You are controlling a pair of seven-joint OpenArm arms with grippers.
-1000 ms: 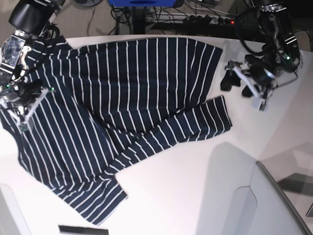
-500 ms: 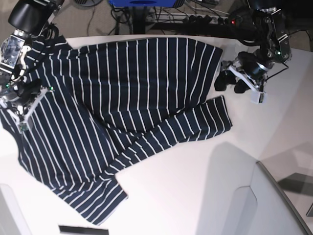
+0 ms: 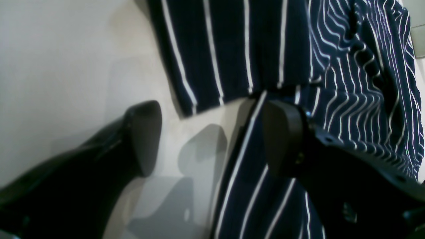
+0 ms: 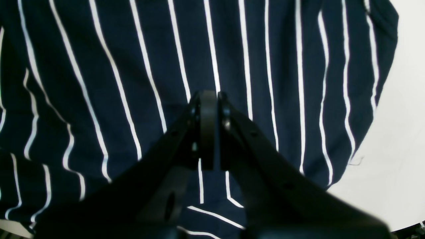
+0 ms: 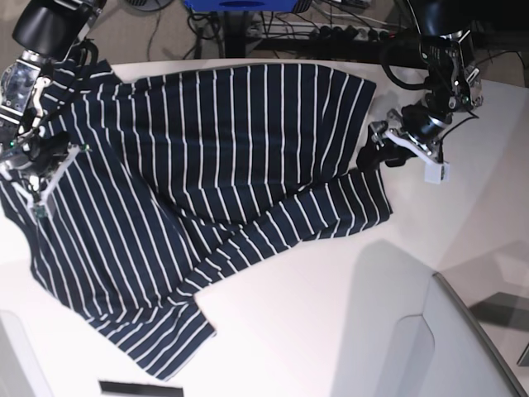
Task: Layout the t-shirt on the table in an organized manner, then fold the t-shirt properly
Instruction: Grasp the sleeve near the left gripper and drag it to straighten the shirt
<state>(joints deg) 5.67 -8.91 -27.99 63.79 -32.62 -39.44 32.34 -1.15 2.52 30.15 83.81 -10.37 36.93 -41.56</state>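
Soft, limp t-shirt rumpled on table; best taken at hem corners; left jaws open, right jaws closed.

striped t-shirt spread on white table

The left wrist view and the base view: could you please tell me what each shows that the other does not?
Only the left wrist view shows the left pincer with its jaws apart, astride the t-shirt's edge. Only the base view shows the whole shirt spread crookedly, the right pincer over its other side, and cables beyond the table. Both show the striped shirt and the white tabletop.
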